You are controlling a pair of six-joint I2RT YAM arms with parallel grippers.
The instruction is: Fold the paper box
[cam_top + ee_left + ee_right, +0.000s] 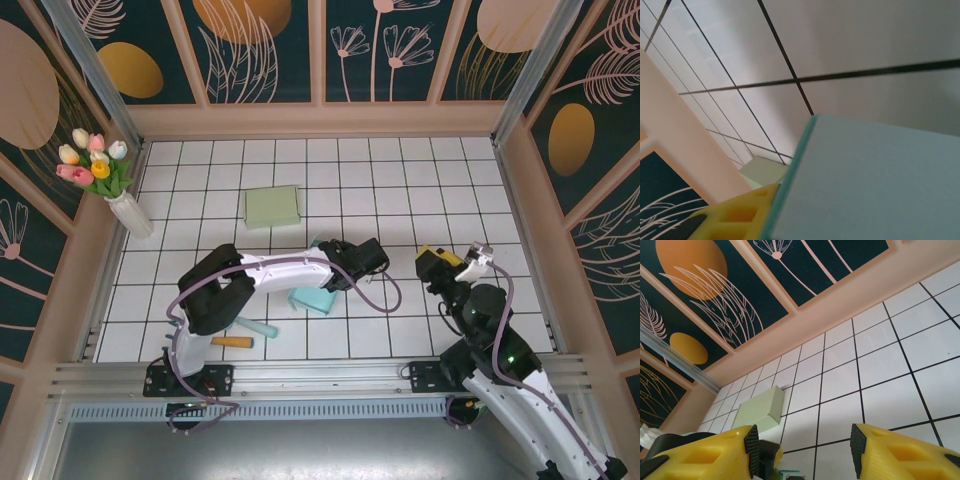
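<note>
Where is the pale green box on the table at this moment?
In the top view the pale green box lies left of centre toward the back wall, right of the tulip vase and beyond the teal box.

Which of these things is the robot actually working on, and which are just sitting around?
In the job: teal paper box.
Lying about: pale green flat box, white vase of tulips, short orange stick.

Top camera overhead, facing down; wrist cameras low, close; all share green box (pixel 272 206).
</note>
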